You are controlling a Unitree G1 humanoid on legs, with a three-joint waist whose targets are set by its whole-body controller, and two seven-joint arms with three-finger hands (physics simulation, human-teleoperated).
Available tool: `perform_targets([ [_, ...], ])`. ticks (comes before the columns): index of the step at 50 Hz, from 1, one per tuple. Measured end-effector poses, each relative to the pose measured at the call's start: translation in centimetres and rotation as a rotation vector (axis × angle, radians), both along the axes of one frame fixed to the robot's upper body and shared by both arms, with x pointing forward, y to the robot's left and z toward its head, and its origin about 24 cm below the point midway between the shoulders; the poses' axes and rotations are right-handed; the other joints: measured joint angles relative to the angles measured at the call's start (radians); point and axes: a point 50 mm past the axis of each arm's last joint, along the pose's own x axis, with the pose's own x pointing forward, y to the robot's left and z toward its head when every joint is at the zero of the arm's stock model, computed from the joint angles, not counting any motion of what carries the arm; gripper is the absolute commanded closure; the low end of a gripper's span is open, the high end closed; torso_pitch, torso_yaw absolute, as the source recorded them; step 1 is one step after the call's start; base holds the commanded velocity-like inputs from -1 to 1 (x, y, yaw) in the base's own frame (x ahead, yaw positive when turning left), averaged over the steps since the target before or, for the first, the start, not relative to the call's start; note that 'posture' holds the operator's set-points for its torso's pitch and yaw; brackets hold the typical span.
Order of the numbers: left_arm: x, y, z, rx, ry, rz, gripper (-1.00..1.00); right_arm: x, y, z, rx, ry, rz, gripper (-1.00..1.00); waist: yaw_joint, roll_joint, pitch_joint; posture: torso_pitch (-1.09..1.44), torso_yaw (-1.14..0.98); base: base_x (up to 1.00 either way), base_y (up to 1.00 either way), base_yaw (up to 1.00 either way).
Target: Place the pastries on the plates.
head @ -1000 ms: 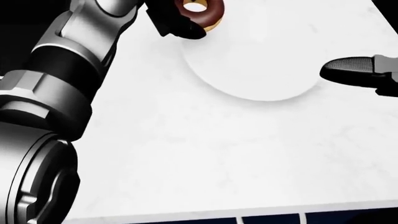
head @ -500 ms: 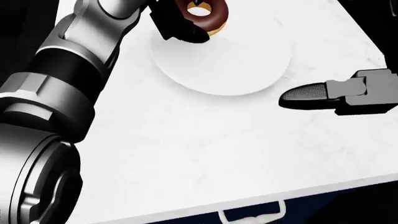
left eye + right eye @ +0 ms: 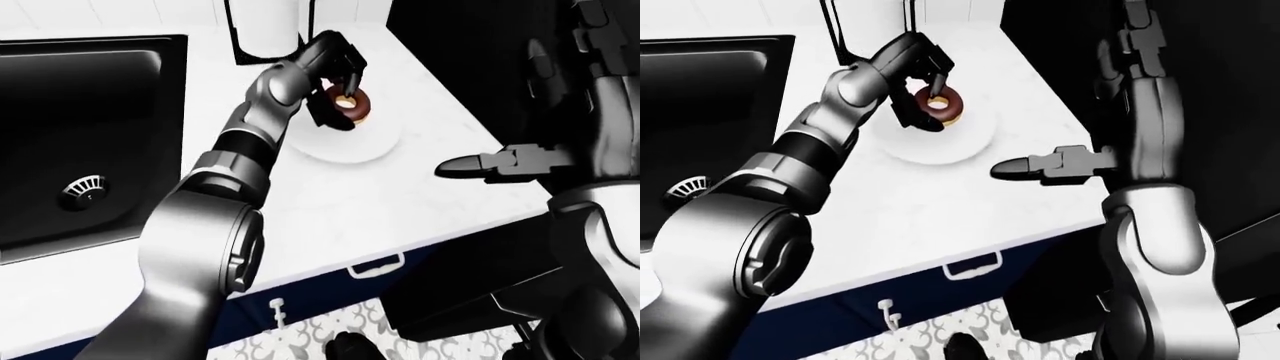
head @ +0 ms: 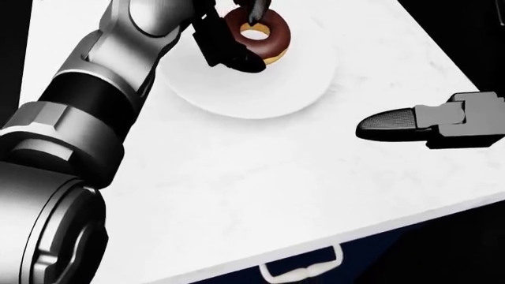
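A chocolate-glazed donut (image 4: 259,35) is held over the upper part of a white plate (image 4: 260,89) on the white marble counter. My left hand (image 4: 237,35) is shut on the donut, one finger through its hole and dark fingers (image 4: 225,44) along its left side. In the eye views the donut (image 3: 350,107) hangs just above the plate (image 3: 345,146). My right hand (image 4: 410,125) hovers flat over the counter to the right of the plate, its fingers stretched out with nothing in them.
A black sink (image 3: 80,142) with a round drain lies at the left of the counter. A dark-framed white appliance (image 3: 265,30) stands above the plate. The counter's lower edge (image 4: 315,245) drops to navy drawers with a white handle (image 4: 304,266).
The camera has shifted, so the plate now sits further left and the donut lower and more fully in the head view. My left hand still holds the donut over the plate; the right hand stays beside it.
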Motion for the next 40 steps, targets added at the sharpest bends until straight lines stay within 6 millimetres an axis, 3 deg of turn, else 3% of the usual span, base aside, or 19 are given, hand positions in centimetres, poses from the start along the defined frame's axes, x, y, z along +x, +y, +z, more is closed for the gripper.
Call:
perform_targets([
  [7,0.16,0.45,-0.10,0.011,-0.005,0.035,1.00,0.11,0.02,0.03,-0.004,0.000,0.000,-1.00,-0.007,-0.001,-0.002,0.33,-0.37,0.00,0.00,0.00],
  [15,0.25,0.65,-0.45,0.019,0.008,0.047,0.41,0.03,0.03,-0.01,-0.004,-0.001,-0.002,-1.00,-0.012,0.000,-0.004,0.33,-0.37,0.00,0.00,0.00],
  [24,0.23,0.65,-0.22,0.019,0.004,0.046,0.00,0.00,0.02,-0.17,0.001,0.002,-0.005,-1.00,-0.018,0.000,-0.004,0.33,-0.37,0.00,0.00,0.00],
  [27,0.25,0.74,-0.14,0.021,0.000,0.050,-0.29,-0.03,-0.01,-0.15,0.001,0.002,-0.005,-1.00,-0.020,0.001,-0.005,0.33,-0.37,0.00,0.00,0.00],
  [32,0.25,0.80,0.01,0.021,-0.008,0.054,-0.50,0.07,0.00,-0.20,0.000,0.003,-0.006,-1.00,-0.022,0.001,-0.007,0.33,-0.37,0.00,0.00,0.00],
  [35,0.25,0.84,0.09,0.023,-0.013,0.055,-0.96,0.27,0.06,-0.19,0.000,0.006,-0.005,-1.00,-0.024,0.001,-0.008,0.33,-0.37,0.00,0.00,0.00],
  [40,0.26,0.88,0.12,0.029,-0.014,0.056,-1.00,0.33,0.13,-0.07,0.000,0.004,-0.001,-1.00,-0.025,0.001,-0.009,0.33,-0.37,0.00,0.00,0.00],
])
